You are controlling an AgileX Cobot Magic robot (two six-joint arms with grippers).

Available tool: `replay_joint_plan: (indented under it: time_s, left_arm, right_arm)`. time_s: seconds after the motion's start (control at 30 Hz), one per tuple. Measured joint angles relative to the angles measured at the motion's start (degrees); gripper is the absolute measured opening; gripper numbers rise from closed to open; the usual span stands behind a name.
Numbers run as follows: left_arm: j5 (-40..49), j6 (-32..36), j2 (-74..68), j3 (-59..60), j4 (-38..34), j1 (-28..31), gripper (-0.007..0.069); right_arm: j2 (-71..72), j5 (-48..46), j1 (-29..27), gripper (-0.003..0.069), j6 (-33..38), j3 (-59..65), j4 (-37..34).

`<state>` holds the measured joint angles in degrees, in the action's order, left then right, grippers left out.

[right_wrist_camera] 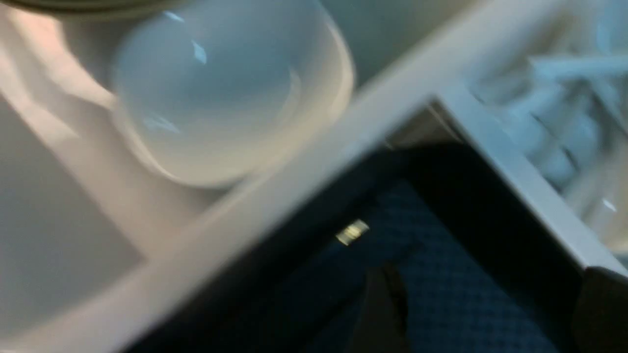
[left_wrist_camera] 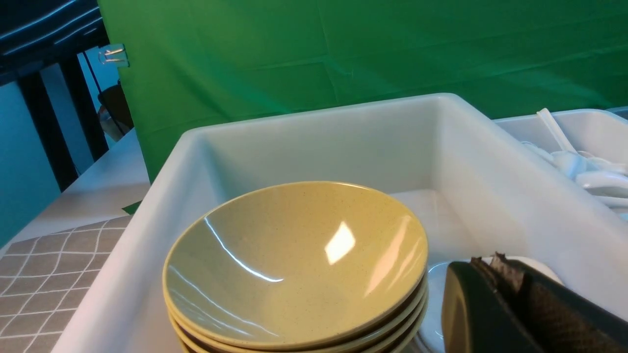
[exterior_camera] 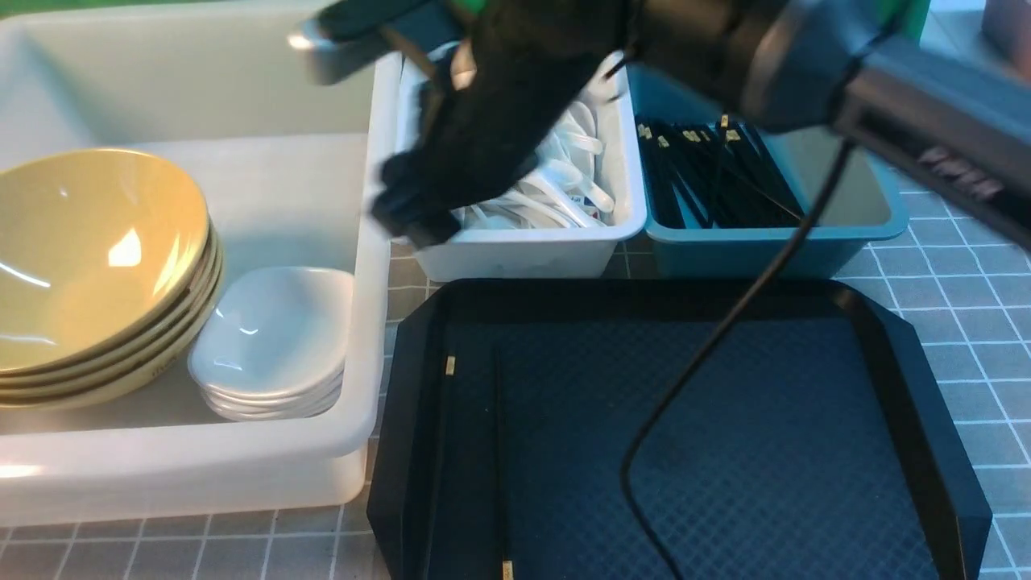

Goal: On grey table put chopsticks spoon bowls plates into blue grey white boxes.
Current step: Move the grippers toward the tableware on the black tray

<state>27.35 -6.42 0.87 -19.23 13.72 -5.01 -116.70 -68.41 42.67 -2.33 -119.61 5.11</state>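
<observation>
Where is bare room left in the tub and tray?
Translucent white plastic tub: floor behind the stacked olive-yellow bowls and white square dishes is bare; its front is crowded. Black textured tray: bare right of two black chopsticks along its left side.

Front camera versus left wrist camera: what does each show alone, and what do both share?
Front only: black diamond-textured tray with black gold-banded chopsticks left on it, blue-grey plastic bin of more chopsticks, the right arm. Left wrist only: shut left gripper, green backdrop. Both: stacked olive-yellow bowls in the large translucent white tub, white spoons in the pale grey-white bin.
</observation>
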Motion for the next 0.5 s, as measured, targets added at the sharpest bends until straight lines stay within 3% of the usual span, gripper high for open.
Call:
replay_joint_plan:
  time_s: [0.13, 0.23, 0.5]
  left_arm:
    - [0.0, 0.0, 0.0, 0.0, 0.0, 0.0, -0.0008]
    - [0.0, 0.0, 0.0, 0.0, 0.0, 0.0, -0.0008]
    - [-0.1, 0.0, 0.0, 0.0, 0.0, 0.0, -0.0008]
  right_arm:
    - [0.9, 0.2, -1.5, 0.0528, -4.4, 9.5, 1.4]
    - [-0.5, 11.4, -1.1, 0.0528, -7.2, 22.4, -4.7]
    - [-2.1, 22.2, 0.6, 0.0528, -8.7, 27.6, -10.8]
